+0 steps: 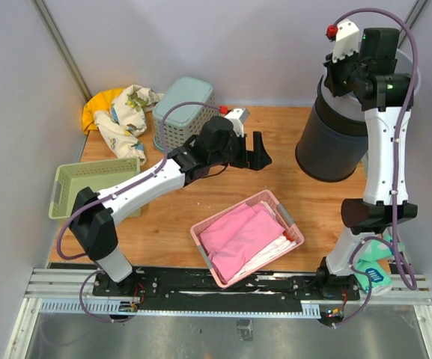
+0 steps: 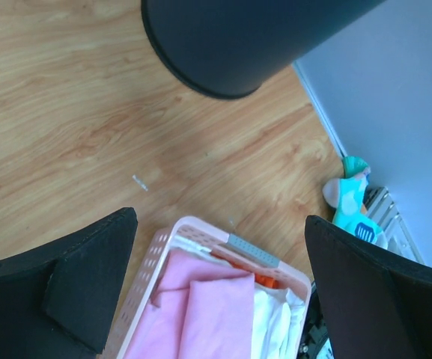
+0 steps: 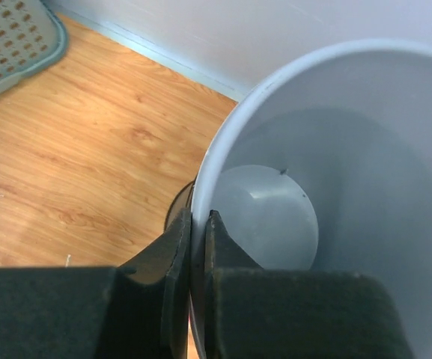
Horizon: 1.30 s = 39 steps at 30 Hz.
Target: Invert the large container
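Large container (image 1: 334,142) gripped at its rim, mouth still upward.
The right hand (image 3: 198,224) is clenched on the container's rim, one finger inside the pale wall and one outside. The dark container sits tilted at the far right of the table (image 1: 167,224); whether its base touches the wood cannot be told. The left hand (image 1: 260,153) is released, jaws wide, above the table beyond the pink basket (image 1: 210,254), holding nothing.
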Motion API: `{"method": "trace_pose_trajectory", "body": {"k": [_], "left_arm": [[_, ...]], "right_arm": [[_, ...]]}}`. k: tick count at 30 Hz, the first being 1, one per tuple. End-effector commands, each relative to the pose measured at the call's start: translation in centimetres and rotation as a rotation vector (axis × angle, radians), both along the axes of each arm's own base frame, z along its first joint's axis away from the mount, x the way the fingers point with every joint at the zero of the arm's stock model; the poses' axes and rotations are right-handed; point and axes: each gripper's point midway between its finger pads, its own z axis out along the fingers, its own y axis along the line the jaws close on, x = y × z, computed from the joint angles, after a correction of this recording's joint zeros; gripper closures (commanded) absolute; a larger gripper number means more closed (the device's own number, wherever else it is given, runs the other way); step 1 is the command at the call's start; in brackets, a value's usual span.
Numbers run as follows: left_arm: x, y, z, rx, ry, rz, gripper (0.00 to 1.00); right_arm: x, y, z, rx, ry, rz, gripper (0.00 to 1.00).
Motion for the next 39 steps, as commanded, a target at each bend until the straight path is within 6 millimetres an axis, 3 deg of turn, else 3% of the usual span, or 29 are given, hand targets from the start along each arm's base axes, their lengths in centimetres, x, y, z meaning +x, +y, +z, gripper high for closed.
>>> {"method": "trace_pose_trajectory", "body": {"k": [1,4,7,13,24,34,39], "left_arm": [[0.5,-2.3,2.9,-0.078,-0.015,-0.037,0.01],[1.5,-4.1,5.3,-0.166,0.004,-0.027,0.01],[2.0,-6.4,7.8,-0.288,0.045,-0.052,0.01],[2.3,-10.3,10.2,-0.506,0.180,-0.118,0.06],[2.6,-11.6,12.7,-0.654,0.230,-0.115,0.16],[2.0,-13.7,11.6,-0.664,0.296,-0.170,0.40],[2.4,-14.4,10.7,-0.637,0.328,-0.156,0.58]], "right_arm": [[-3.6,0.0,4.0,0.066,-0.076,-0.056,1.00],[-4.7,0.0,6.0,0.114,-0.138,-0.135,1.00],[-5.7,0.3,6.4,0.116,-0.170,-0.179,1.00],[-7.2,-0.5,7.9,0.107,-0.232,-0.226,1.00],[-7.2,0.9,7.4,0.071,-0.229,-0.206,1.00],[-7.0,2.6,7.3,-0.048,-0.251,-0.207,1.00],[-7.7,3.5,7.9,-0.053,-0.272,-0.185,1.00]]}}
